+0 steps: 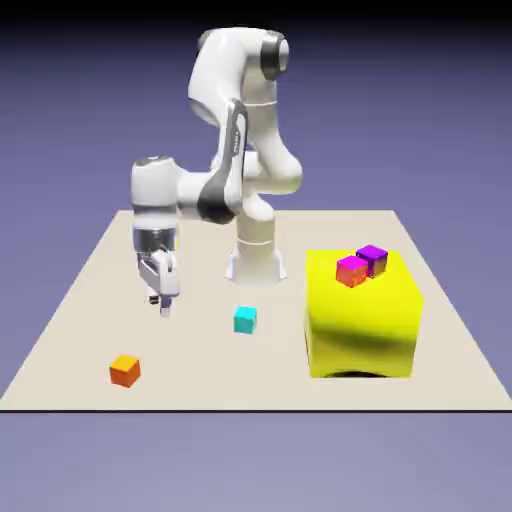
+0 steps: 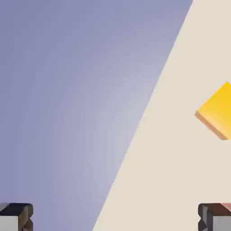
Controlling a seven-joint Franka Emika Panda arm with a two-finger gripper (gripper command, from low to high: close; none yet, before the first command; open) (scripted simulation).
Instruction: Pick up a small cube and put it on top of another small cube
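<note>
Cyan cube (image 1: 245,320) beside yellow block (image 1: 362,325); table (image 1: 90,300).

Orange cube (image 2: 217,111) on table (image 2: 162,180)

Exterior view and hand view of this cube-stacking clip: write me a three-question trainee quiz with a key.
1. True or false: the tool grips the small plain orange cube.
2. Which small cube lies nearest the white robot's base on the beige table? A) orange B) cyan C) purple
3. Fill in: two small cubes sit on top of the big ______ block.

Key:
1. False; the orange cube rests on the table, apart from the open tool.
2. B, the small cyan cube.
3. Yellow; it carries the magenta-red cube and the purple cube.
</note>
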